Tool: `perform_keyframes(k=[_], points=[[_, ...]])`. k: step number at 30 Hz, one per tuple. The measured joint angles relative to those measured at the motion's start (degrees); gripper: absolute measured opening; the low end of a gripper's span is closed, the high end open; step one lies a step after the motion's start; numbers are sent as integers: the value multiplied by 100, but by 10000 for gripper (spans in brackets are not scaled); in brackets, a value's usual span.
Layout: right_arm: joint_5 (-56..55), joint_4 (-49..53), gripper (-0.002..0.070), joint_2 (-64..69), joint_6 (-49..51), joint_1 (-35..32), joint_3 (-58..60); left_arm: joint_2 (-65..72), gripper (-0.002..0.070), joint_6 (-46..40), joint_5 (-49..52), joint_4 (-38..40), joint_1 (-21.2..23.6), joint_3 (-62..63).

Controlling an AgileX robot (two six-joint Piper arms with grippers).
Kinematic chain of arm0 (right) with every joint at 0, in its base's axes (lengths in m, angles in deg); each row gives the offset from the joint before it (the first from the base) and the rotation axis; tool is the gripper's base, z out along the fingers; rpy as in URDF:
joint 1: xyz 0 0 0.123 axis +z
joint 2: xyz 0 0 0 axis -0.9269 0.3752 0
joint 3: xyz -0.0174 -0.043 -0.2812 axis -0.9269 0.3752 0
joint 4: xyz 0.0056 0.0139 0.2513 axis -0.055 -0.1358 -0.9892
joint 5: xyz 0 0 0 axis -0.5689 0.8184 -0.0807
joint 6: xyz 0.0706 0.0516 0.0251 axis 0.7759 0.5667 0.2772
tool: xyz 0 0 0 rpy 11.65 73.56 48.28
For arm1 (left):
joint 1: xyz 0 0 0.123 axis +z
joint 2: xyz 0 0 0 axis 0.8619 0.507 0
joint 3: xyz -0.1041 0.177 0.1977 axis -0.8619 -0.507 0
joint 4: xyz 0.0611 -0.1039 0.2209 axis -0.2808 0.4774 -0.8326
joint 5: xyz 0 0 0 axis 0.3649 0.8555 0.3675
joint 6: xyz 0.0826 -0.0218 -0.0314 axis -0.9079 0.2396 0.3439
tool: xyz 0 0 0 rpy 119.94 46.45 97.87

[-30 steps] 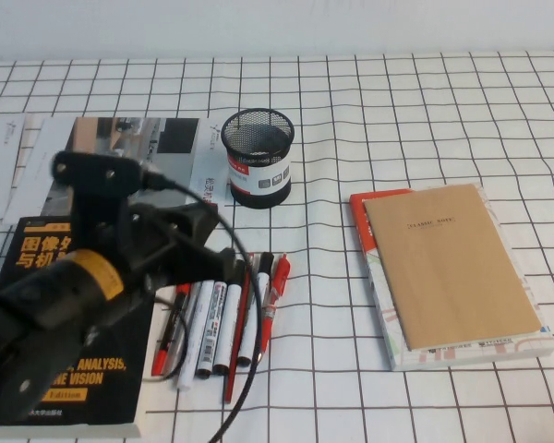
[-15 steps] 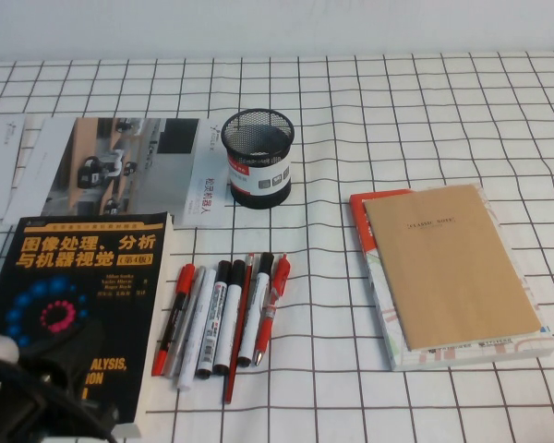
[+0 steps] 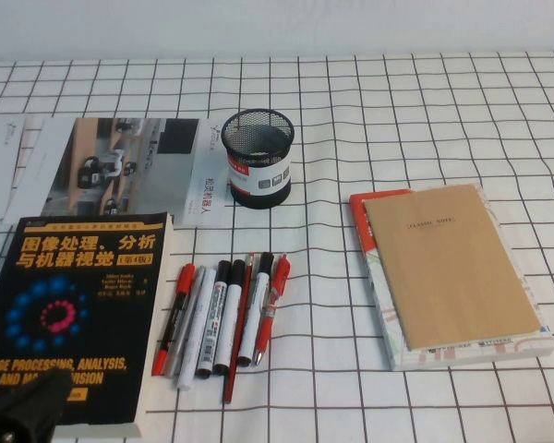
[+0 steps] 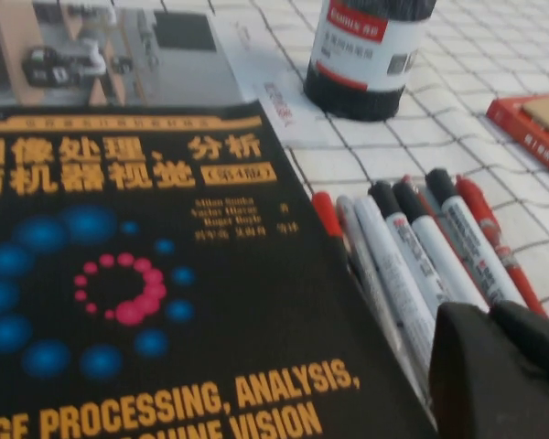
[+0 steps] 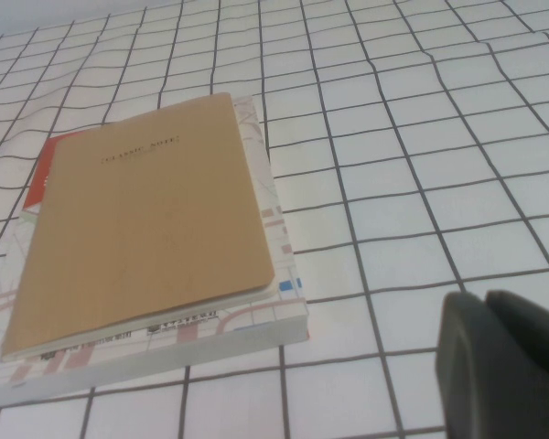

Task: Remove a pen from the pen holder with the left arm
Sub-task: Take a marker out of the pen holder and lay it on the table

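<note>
The left hand (image 4: 488,315), fingers pressed together, hangs low at the near edge of the glossy black book (image 3: 69,314). A flat row of slim pens (image 3: 223,314) lies just ahead of it, with the round mesh pen holder (image 3: 258,157) beyond. The right hand (image 5: 483,300), likewise closed, sits beside a tan notebook (image 5: 146,210), with open gridded bench (image 3: 425,120) around it.

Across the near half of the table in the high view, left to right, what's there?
Black textbook, row of pens, tan notebook. The left gripper is at the textbook's near side, the right gripper at the notebook's near side.
</note>
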Motion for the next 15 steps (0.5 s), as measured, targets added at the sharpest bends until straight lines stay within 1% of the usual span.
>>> perform_keyframes(k=[2, 4, 10, 15], points=[[0, 0, -16, 0, 0, 0, 0, -505, 1, 0, 165, -15, 80, 0], [0, 0, -16, 0, 0, 0, 0, -992, 1, 0, 283, -15, 253, 0], [0, 0, -17, 0, 0, 0, 0, -2073, 1, 0, 408, -15, 982, 0], [0, 0, -16, 0, 0, 0, 0, -2639, 1, 0, 431, -132, 1567, -4]])
